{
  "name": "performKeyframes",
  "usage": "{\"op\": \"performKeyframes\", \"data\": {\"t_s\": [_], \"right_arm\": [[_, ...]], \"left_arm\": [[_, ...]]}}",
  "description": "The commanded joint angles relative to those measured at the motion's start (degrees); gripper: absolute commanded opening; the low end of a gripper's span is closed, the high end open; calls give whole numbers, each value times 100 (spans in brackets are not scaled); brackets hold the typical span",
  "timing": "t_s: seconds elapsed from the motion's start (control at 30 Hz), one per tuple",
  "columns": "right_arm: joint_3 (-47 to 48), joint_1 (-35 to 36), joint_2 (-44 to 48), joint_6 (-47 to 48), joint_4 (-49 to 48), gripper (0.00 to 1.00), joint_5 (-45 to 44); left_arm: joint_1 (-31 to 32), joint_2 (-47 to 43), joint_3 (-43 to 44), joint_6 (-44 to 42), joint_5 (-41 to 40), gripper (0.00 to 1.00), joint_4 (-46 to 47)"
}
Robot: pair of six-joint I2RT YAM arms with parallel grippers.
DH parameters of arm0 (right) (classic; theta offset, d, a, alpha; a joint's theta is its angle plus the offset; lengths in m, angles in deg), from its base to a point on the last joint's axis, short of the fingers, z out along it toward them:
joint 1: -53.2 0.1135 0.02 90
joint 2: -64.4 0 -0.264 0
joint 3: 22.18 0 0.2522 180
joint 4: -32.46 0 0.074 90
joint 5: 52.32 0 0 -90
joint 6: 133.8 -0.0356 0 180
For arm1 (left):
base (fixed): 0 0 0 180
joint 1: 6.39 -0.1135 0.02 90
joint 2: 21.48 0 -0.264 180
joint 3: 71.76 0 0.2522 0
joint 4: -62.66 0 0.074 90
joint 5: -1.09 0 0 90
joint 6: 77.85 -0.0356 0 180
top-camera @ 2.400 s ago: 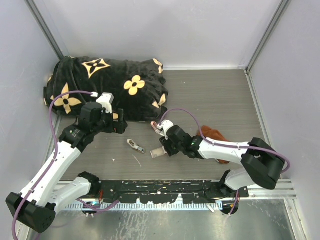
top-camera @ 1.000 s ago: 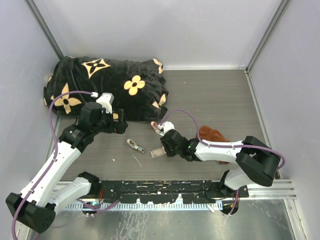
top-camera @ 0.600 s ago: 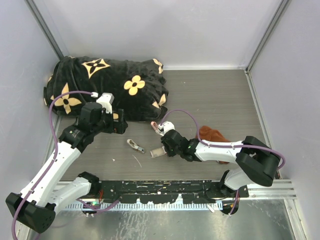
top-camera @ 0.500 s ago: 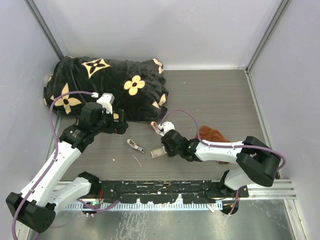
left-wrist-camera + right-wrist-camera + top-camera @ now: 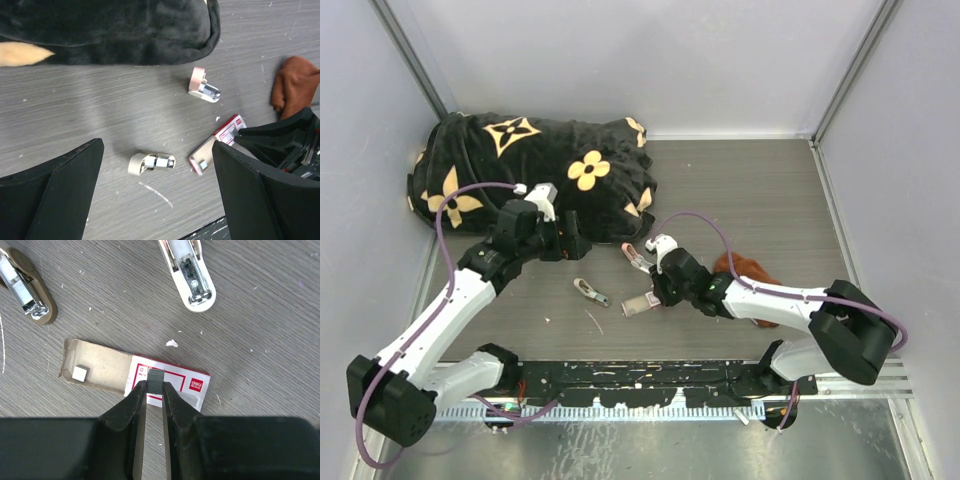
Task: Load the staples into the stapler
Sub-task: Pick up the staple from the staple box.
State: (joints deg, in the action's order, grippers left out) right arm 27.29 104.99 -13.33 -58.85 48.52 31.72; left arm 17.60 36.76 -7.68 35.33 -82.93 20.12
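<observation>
Staples (image 5: 156, 375): small grey block pinched between the right gripper's (image 5: 155, 386) fingers, directly over their box (image 5: 195, 383). Stapler (image 5: 192, 271) lies just beyond the box, metal channel up. Left gripper (image 5: 156, 145) spread, holding nothing. Step: pick-up. Next: carry the block over and seat it square in the channel.

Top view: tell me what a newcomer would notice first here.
The black blanket with gold flowers fills the table's far left corner. Nearer the middle, the right gripper pinches a small block of staples over their red-and-white box. The pink-white stapler lies just beyond.
</observation>
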Motion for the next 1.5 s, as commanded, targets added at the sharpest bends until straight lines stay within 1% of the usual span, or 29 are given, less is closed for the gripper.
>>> {"op": "performKeyframes", "data": {"t_s": [0.0,0.1,0.23,0.3,0.4,0.53,0.73,0.83,1.3,1.47], "right_arm": [[-77,-143,311,186,-309,12,357],[-160,-205,416,227,-364,12,401],[-236,-248,438,202,-438,12,475],[-260,-248,421,172,-486,12,527],[-295,-243,390,136,-524,12,571],[-350,-248,397,133,-521,12,594],[-411,-248,532,134,-508,12,583],[-436,-248,559,125,-519,12,578],[-571,-248,661,108,-628,12,604],[-598,-248,693,91,-631,12,596]], "left_arm": [[146,346,-285,602,245,91,1353],[344,728,-371,702,180,90,1998],[370,1252,-314,752,248,88,2626],[374,1554,-245,759,407,84,2915],[374,1928,-196,821,628,81,3291],[406,2257,-147,784,772,71,3561],[691,2771,74,556,742,64,3557],[784,2972,189,527,725,59,3502],[966,3549,504,451,588,48,3224],[1036,3660,537,470,695,39,3304]]}}
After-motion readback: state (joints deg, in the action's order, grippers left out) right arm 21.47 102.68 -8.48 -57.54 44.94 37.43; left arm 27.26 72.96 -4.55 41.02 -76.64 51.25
